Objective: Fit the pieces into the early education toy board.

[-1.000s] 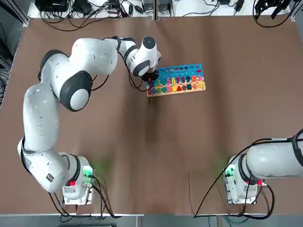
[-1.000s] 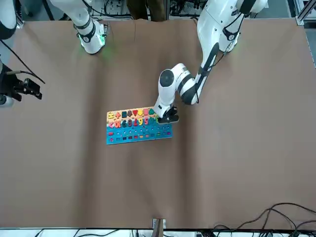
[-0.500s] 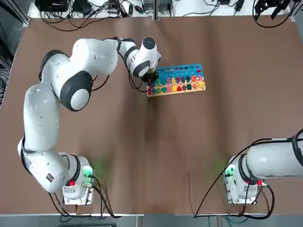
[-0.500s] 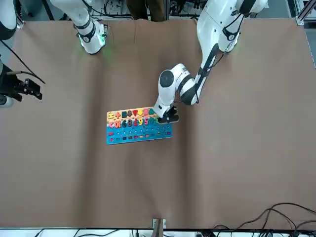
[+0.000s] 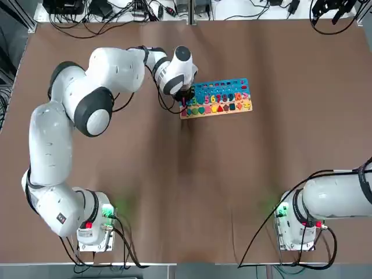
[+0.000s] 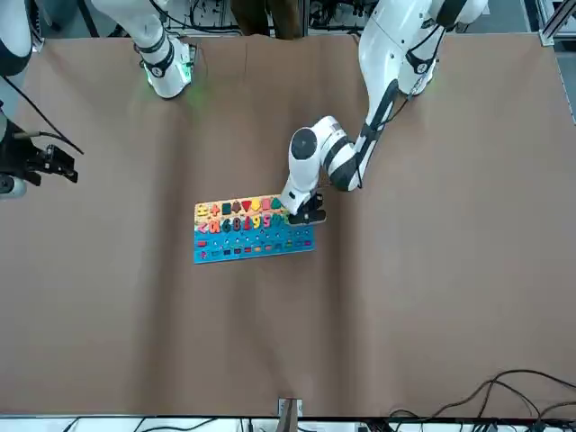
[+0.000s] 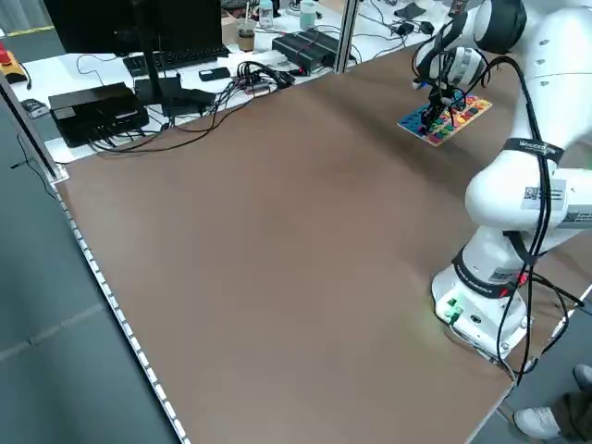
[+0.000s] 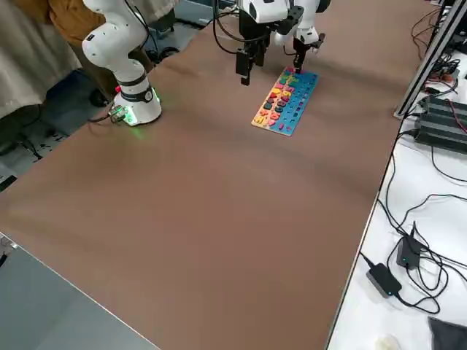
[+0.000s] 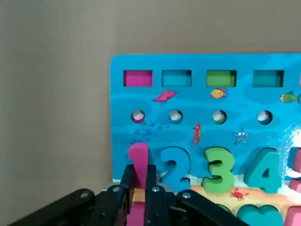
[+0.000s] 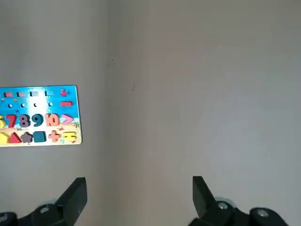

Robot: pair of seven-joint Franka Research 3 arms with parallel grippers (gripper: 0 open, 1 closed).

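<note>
our left gripper (image 9: 138,188) pinches the pink number 1 piece (image 9: 138,160) at the board's (image 5: 218,88) left end, far table centre. right gripper (image 10: 139,193) spread wide, empty, parked high.

The early education toy board (image 9: 197,117) shows numerals 2, 3, 4.

Board (image 9: 207,117) blue, pale wooden strip; pink piece (image 9: 138,162); table (image 5: 174,174) brown.

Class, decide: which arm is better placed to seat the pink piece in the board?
Left. The left gripper is shut on the pink piece at the board; the right gripper hangs open, far off.
</note>
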